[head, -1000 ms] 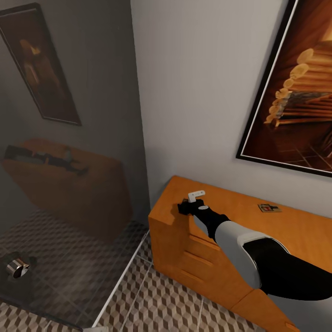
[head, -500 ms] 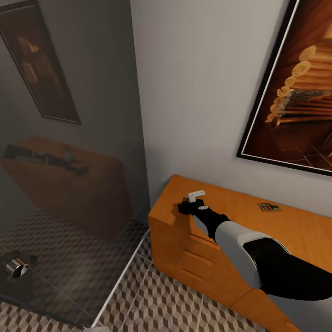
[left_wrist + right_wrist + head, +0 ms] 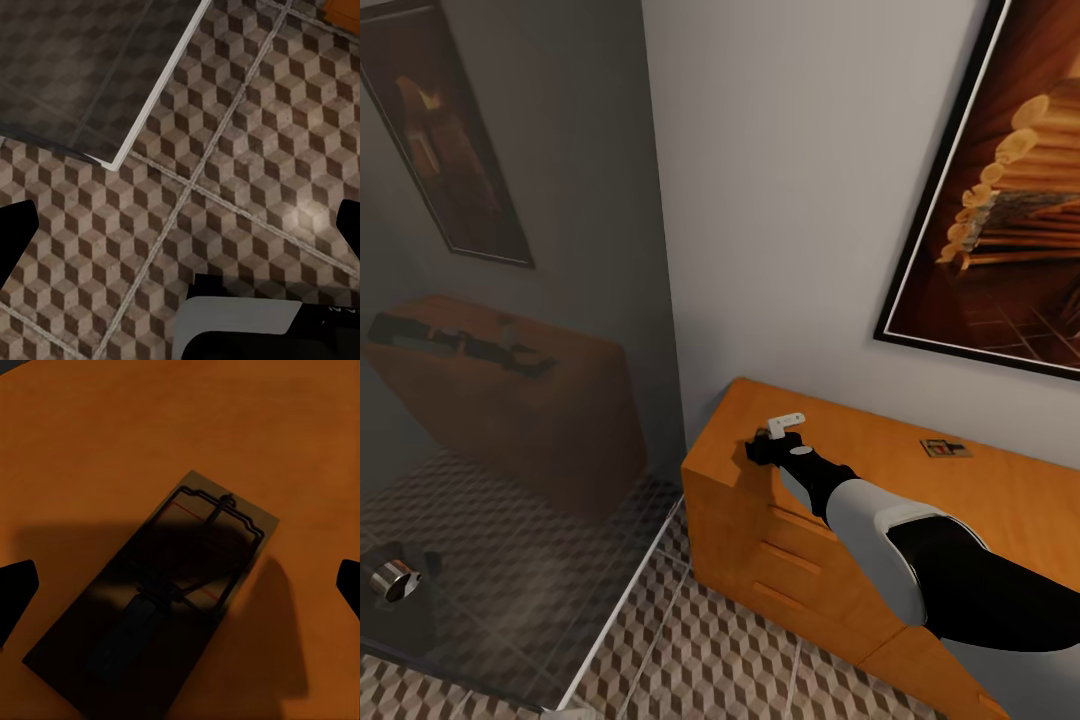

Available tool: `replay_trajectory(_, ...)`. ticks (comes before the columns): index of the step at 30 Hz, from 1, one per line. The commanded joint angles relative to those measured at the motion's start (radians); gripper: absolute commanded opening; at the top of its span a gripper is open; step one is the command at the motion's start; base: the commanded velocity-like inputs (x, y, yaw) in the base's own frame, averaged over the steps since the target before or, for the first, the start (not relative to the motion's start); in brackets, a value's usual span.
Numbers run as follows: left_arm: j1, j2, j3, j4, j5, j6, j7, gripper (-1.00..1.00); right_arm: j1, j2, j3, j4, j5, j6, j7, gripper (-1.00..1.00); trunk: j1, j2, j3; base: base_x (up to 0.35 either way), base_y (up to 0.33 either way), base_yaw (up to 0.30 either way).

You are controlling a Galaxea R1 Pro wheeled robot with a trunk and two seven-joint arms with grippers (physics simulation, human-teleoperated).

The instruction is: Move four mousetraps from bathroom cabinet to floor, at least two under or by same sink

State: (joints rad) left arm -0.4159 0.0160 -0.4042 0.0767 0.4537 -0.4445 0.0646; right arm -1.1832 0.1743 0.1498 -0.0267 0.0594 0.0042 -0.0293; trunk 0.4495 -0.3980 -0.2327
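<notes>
right gripper [image 3: 760, 447] over cabinet [image 3: 860, 470] left end, jaws wide, trap [image 3: 161, 585] below, poised for pickup | second trap [image 3: 944, 449] far right | left gripper [image 3: 180, 225] spread over floor [image 3: 247, 172], idle

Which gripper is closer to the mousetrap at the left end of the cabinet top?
Right. The right gripper hangs open directly above that mousetrap on the cabinet. The left gripper is over the bathroom floor, away from it.
</notes>
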Motion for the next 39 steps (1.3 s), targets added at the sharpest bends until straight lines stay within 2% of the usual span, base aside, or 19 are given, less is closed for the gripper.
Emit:
replay_trajectory(1, -0.001, -0.001, -0.008, 0.003, 0.003, -0.005, 0.002, 1.0, -0.001, 0.0, 0.004, 0.001, 0.006, 0.0, -0.003, 1.0, 0.001, -0.002, -0.003, 0.0, 0.0, 0.0)
replay_trajectory(13, -0.001, -0.001, -0.008, 0.003, 0.004, -0.005, 0.002, 1.0, -0.001, 0.0, 0.005, 0.001, 0.006, 0.0, -0.003, 1.0, 0.001, -0.002, -0.017, 0.0, 0.0, 0.0)
replay_trajectory(39, -0.001, -0.001, -0.008, 0.003, 0.003, -0.005, 0.002, 1.0, -0.001, 0.0, 0.005, 0.001, 0.005, 0.0, -0.003, 1.0, 0.001, -0.002, -0.022, 0.0, 0.0, 0.0)
